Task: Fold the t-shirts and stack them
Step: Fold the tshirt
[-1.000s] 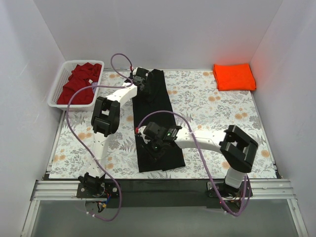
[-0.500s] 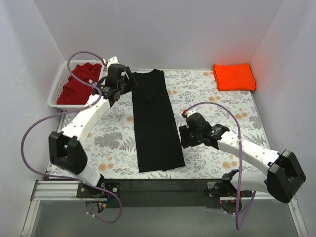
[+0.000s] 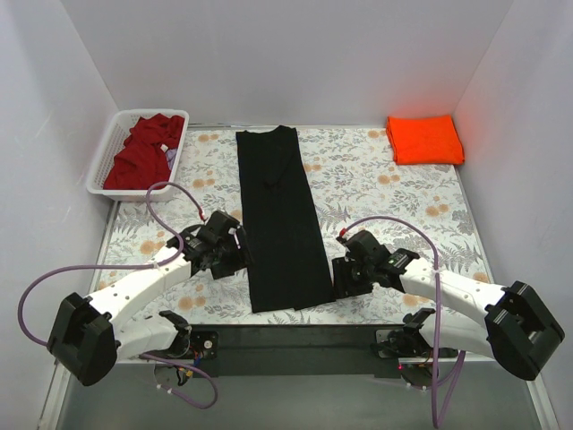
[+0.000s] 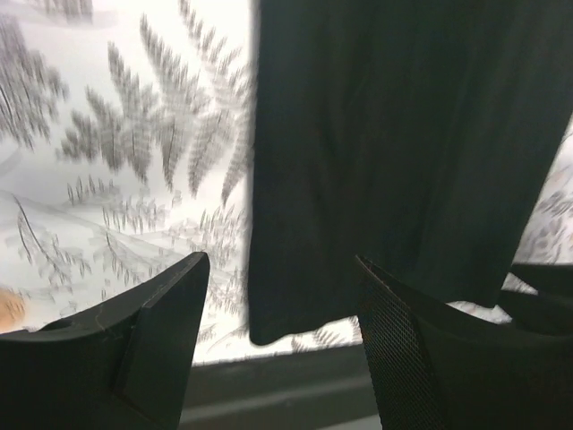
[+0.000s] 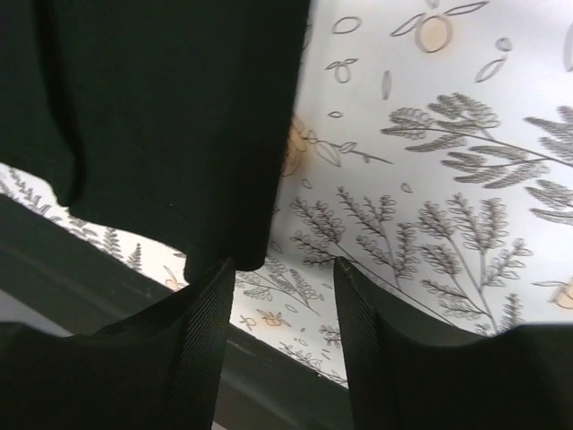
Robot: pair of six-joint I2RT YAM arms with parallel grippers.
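There are 3 t-shirts, 1 basket and 2 grippers in view. The black t-shirt (image 3: 279,219) lies flat as 1 long narrow strip down the middle of the floral table (image 3: 385,197), running from the far edge almost to the near edge. The orange t-shirt (image 3: 425,140) sits folded in the far right corner, well apart from the black one. The dark red t-shirt (image 3: 143,152) lies crumpled inside the white slatted basket (image 3: 101,170) at the far left.

The left gripper (image 3: 237,258) is low beside the left edge of the black strip, near its near end. In its wrist view its 2 fingers (image 4: 161,313) stand wide apart with the strip's near left corner below the gap, and nothing is clamped. The right gripper (image 3: 343,274) is just beside the strip's right edge at the near end. Its 2 fingers (image 5: 201,331) are also parted and hold nothing, with the near right corner of the cloth just beyond the left finger.
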